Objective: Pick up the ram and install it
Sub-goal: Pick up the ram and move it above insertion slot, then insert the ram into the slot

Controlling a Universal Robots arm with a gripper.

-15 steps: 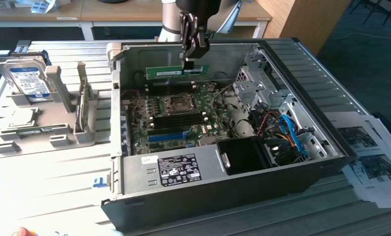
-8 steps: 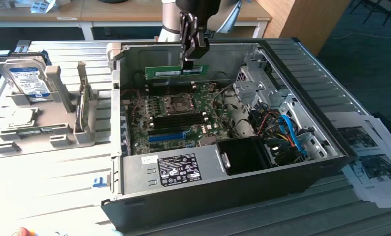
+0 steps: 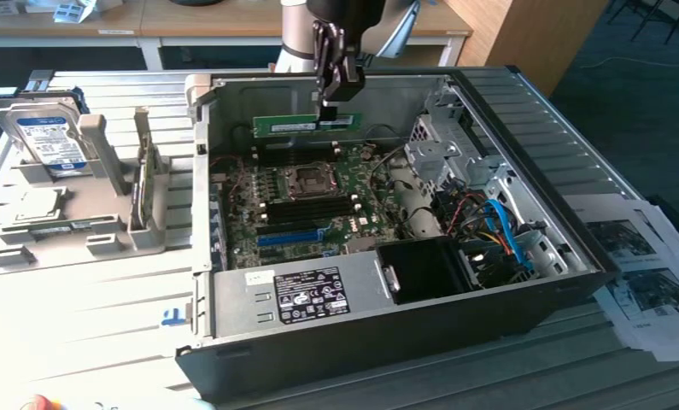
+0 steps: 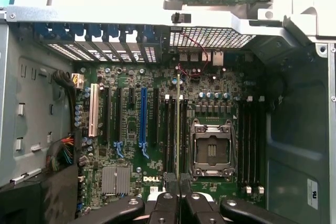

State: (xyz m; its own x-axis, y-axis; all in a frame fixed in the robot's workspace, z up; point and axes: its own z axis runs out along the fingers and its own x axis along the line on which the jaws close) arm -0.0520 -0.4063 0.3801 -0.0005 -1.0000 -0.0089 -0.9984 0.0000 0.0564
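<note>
My gripper [image 3: 330,108] is shut on the ram [image 3: 305,125], a narrow green stick with a white sticker, and holds it level above the motherboard [image 3: 305,201] inside the open computer case [image 3: 544,128]. In the wrist view the ram [image 4: 178,129] appears edge-on as a thin line running out from between my fingers [image 4: 164,205]. It lies over the black memory slots [image 4: 170,135] beside the processor socket [image 4: 211,150]. I cannot tell whether it touches a slot.
A grey holder [image 3: 77,226] at the exterior view's left carries a silver hard drive [image 3: 52,137] and a square processor chip [image 3: 38,205]. Cables [image 3: 505,231] and a drive cage [image 3: 453,145] crowd the case's right side. Printed papers [image 3: 646,273] lie at the right.
</note>
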